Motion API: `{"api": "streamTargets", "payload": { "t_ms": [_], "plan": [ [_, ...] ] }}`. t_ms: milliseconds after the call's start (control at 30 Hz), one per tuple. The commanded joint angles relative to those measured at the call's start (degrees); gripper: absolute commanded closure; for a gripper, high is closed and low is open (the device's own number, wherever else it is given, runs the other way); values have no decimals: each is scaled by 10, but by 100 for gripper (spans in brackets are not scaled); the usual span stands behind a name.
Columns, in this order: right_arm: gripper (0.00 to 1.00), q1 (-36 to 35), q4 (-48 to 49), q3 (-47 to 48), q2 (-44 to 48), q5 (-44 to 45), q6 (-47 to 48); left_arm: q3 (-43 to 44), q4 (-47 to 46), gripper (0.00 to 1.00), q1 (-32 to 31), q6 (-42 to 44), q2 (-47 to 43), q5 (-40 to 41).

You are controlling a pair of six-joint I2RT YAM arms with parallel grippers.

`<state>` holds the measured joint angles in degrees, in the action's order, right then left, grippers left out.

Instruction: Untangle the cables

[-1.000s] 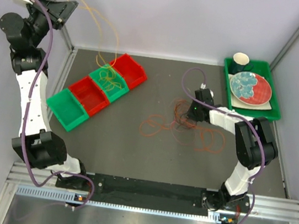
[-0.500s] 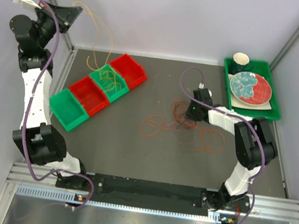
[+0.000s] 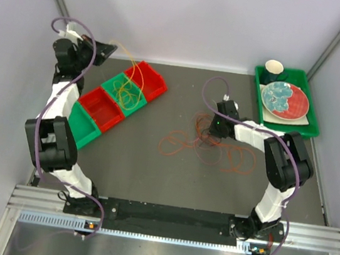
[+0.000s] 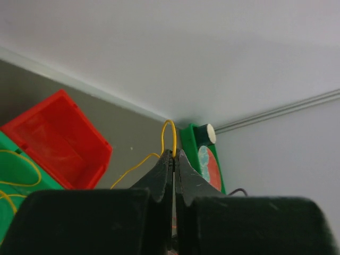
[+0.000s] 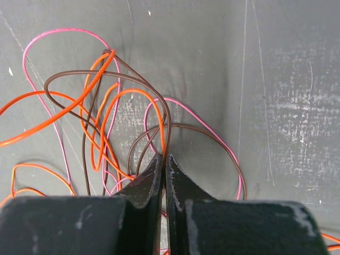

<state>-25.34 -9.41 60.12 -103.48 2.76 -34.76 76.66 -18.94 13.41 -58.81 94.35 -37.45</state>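
looking from above, you have the left gripper [image 3: 110, 49] raised over the far-left corner. a yellow cable [image 3: 124, 89] runs down from it into the green bin [image 3: 133, 108], which reads as a freed strand being fed into its own compartment. the right gripper [image 3: 215, 129] sits low on the tangle [image 3: 217, 153] of cables mid-table, likely anchoring it so a pull does not drag the heap.

in the left wrist view, your jaws are pressed together on the yellow cable, with a small loop standing above the tips and the red bin [image 4: 58, 138] below.

in the right wrist view, the jaws are together where a brown cable [image 5: 106, 79] runs in among orange loops [image 5: 53, 117]. i judge it pinched.

no brand, label or writing is readable in any view.
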Motion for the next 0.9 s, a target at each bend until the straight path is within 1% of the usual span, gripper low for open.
{"api": "streamTargets", "payload": {
  "t_ms": [0, 33, 67, 133, 167, 267, 300, 367, 400, 433, 500, 533, 667, 867],
  "plan": [
    [100, -6, 1, 21, -5, 5, -1, -6, 31, 100, -29, 118, 1, 64],
    [100, -6, 2, 20, -4, 5, -1, -6, 49, 100, -35, 167, 0, 88],
    [100, -6, 2, 19, -4, 6, 0, -6, 64, 100, -46, 189, -3, 128],
    [100, -6, 3, 18, -5, 5, -1, -5, 96, 100, -57, 226, -3, 163],
    [100, -6, 3, 17, -7, 5, 0, -4, 106, 100, -67, 255, -4, 198],
    [100, -6, 4, 15, -8, 6, 0, -9, 121, 100, -85, 291, -20, 247],
    [100, -6, 4, 14, -8, 6, -1, -13, 119, 100, -91, 299, -28, 285],
    [100, -6, 5, 15, -8, 5, -2, -21, 112, 100, -112, 330, -56, 335],
    [100, -6, 5, 15, -9, 4, -4, -21, 111, 100, -119, 341, -62, 390],
    [100, -6, 5, 16, -10, 3, -3, -22, 110, 100, -131, 360, -71, 413],
    [100, -6, 4, 17, -10, 1, -3, -22, 107, 100, -132, 374, -90, 454],
    [100, -7, 5, 18, -11, 2, -3, -22, 105, 100, -151, 382, -97, 484],
    [100, -6, 3, 21, -13, 1, -3, -30, 105, 100, -160, 396, -129, 549],
    [100, -9, 5, 22, -18, -5, -7, -46, 116, 100, -163, 392, -135, 582]
  ]
}}
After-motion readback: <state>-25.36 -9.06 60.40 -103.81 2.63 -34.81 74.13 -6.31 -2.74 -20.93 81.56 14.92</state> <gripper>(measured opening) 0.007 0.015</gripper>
